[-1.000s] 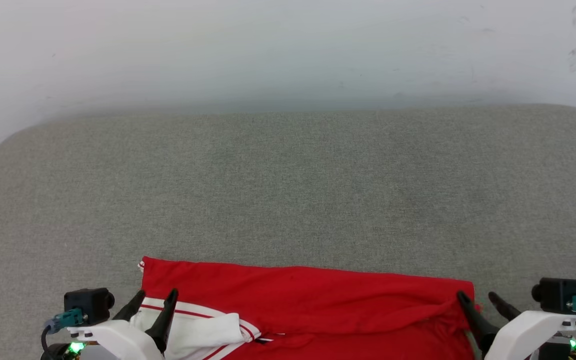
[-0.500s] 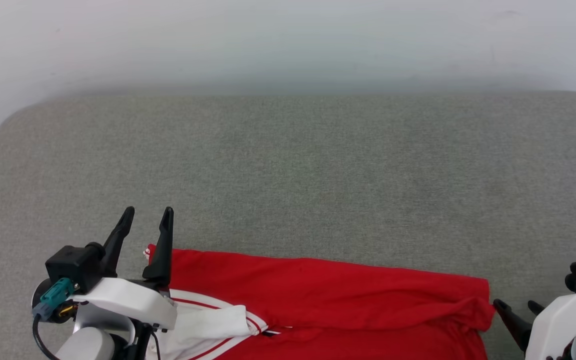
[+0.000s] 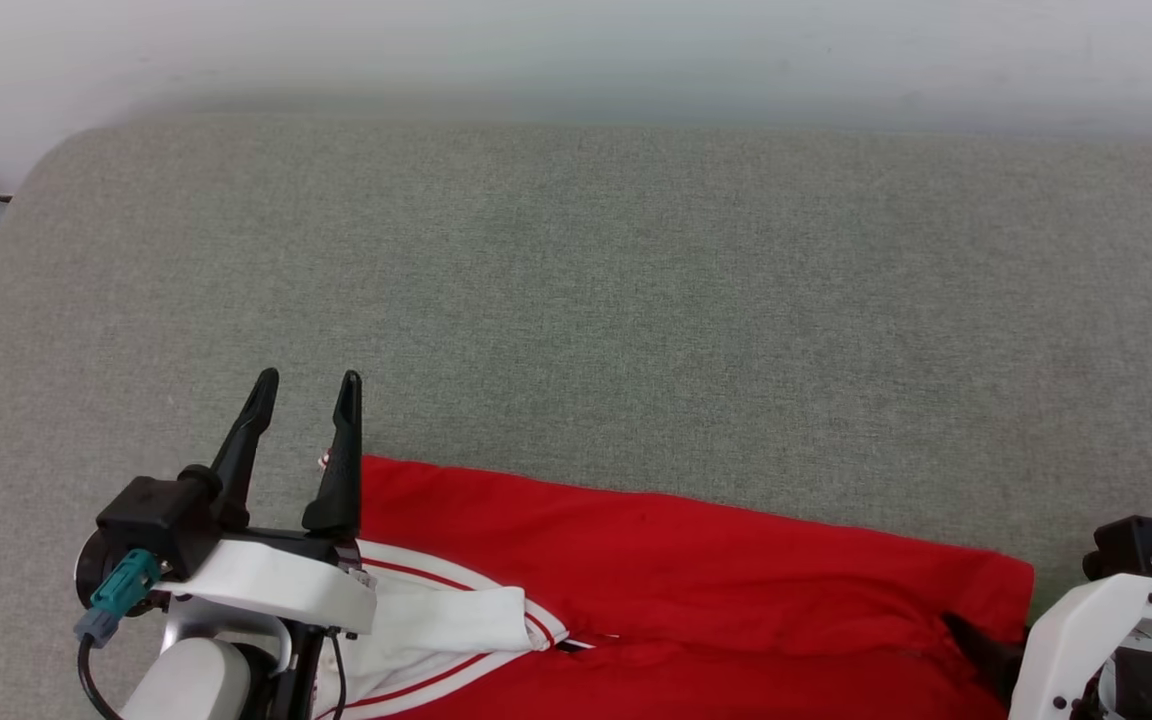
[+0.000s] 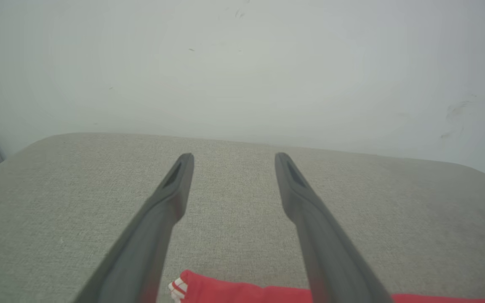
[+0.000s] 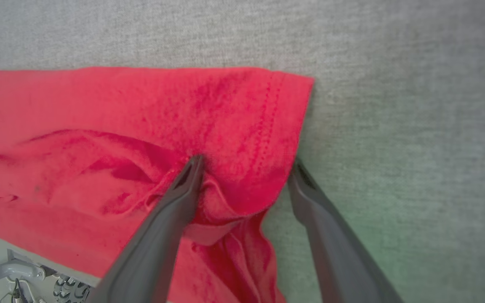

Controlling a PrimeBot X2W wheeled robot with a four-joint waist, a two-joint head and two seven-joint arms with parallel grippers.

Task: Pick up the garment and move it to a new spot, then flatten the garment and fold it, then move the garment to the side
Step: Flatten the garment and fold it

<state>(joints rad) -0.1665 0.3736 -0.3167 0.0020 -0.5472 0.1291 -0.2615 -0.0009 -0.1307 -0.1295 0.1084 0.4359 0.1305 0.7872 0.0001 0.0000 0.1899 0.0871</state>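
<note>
Black and spread wide, the right fingers (image 5: 171, 210) straddle the right hem corner of the garment (image 5: 99, 109), pinching nothing. The left fingers (image 3: 339, 470), equally wide and empty, hover by its far left corner. Rumpled along the grey worktop's (image 3: 636, 300) near edge, it looks due for flattening: next, only the right side must close on its corner.

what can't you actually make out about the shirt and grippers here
- Head view: the near part of the garment, with any chest print, is cut off by the bottom edge.
- Head view: the white sleeve, partly hidden behind the arm of the left gripper.
- Right wrist view: how firmly the right gripper presses the folded cloth; too fine to see.
</note>
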